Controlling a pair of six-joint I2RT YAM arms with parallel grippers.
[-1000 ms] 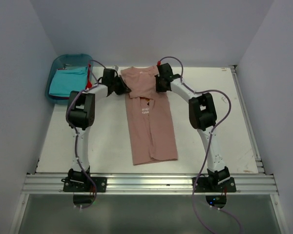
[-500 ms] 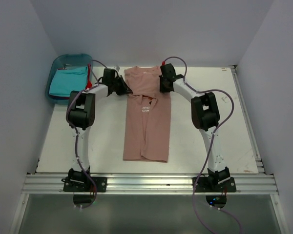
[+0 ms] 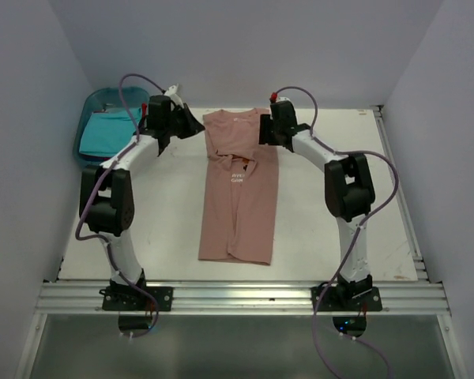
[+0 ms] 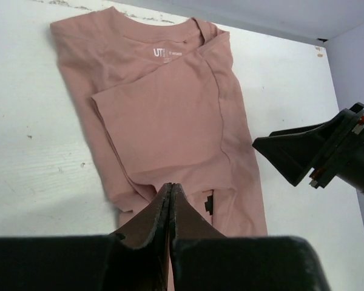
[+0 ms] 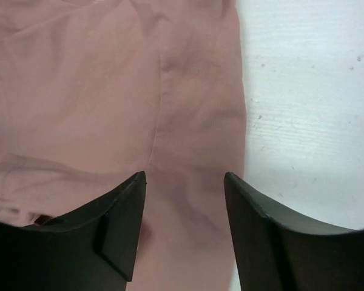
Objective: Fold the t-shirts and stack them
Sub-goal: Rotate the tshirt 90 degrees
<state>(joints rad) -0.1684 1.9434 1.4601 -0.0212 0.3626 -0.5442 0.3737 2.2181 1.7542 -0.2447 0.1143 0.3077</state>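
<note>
Hovering shut, empty left pincer [image 4: 171,189] beside and parted, empty right pincer [image 5: 185,177] over the collar end of the sleeve-tucked dusty pink cloth t-shirt [image 3: 241,197], flat lengthwise on the white table [image 3: 166,221], ready for crosswise folding.

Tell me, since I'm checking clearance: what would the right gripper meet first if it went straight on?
Probably the pink tee, near its edge; the open right gripper points at that cloth in the wrist view. The gap between them is unclear.
</note>
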